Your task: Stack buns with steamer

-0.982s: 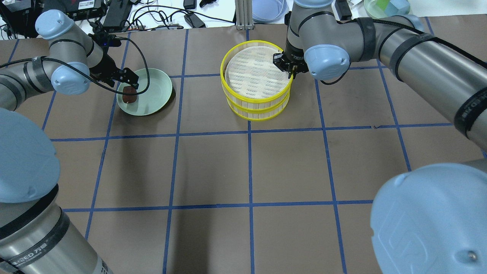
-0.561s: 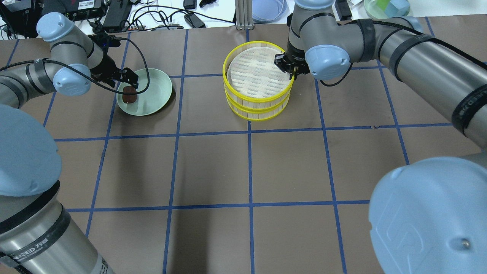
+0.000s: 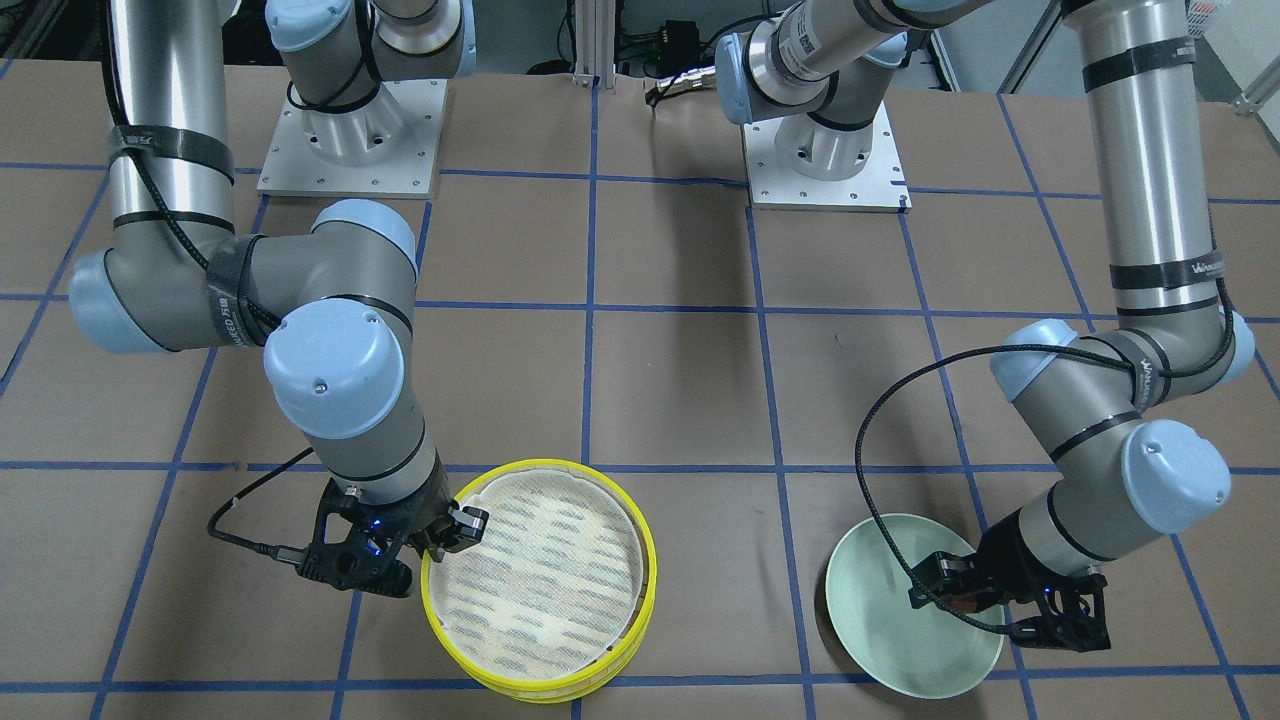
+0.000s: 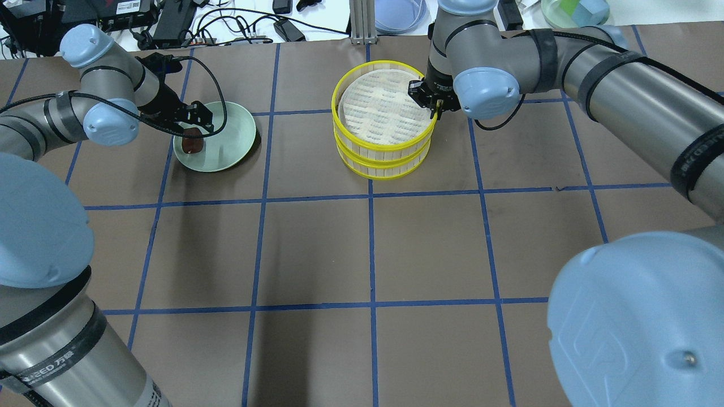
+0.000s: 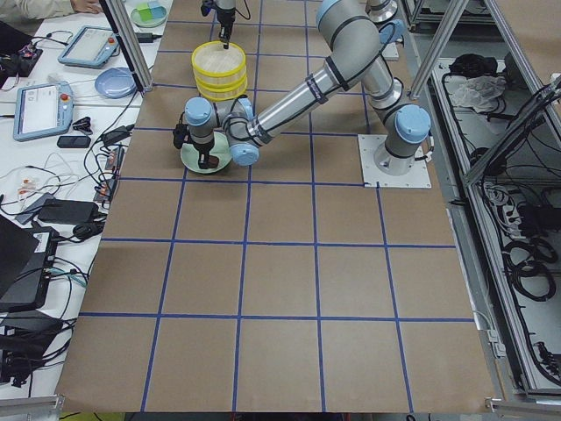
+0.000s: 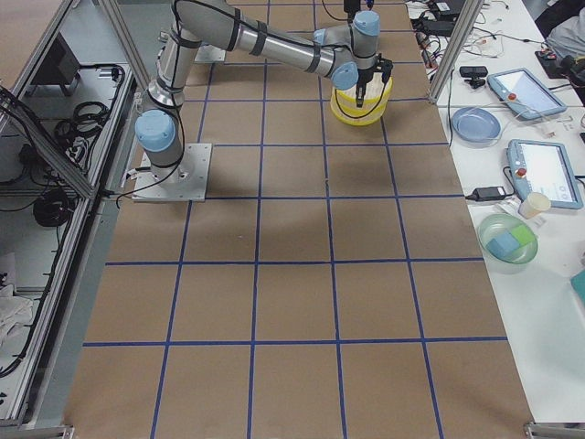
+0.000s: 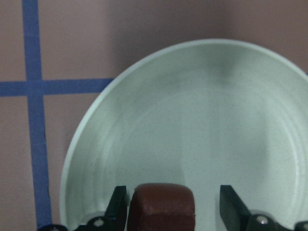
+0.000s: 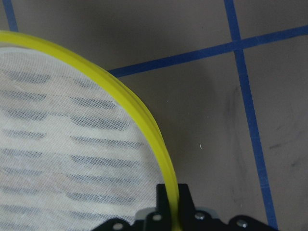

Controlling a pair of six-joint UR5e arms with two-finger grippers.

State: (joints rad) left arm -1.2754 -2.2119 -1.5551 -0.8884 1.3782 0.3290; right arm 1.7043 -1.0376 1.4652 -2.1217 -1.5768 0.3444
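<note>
The steamer's two yellow-rimmed tiers stand stacked at the table's far middle, the top tier [image 4: 384, 148] on the lower tier [image 4: 384, 169], and the top liner holds nothing. My right gripper [image 4: 432, 107] is shut on the top tier's yellow rim [image 8: 144, 120], at its right edge [image 3: 432, 580]. The reddish-brown bun [image 4: 193, 142] lies on the pale green plate [image 4: 229, 144]. My left gripper [image 7: 172, 197] is open low over the plate, and the bun [image 7: 162, 207] sits between its fingers, close to one of them. The cream-white bun is hidden.
Brown table paper carries a blue tape grid. Cables, a blue dish [image 4: 399, 14] and a green bowl with blocks [image 4: 574, 10] lie beyond the far edge. Tablets [image 6: 544, 169] sit on the side bench. Both arm bases [image 3: 350, 140] stand on the robot's side.
The top tier, held by my right gripper, has barely moved and still sits squarely over the lower tier. My left gripper has edged right over the plate, around the brown bun.
</note>
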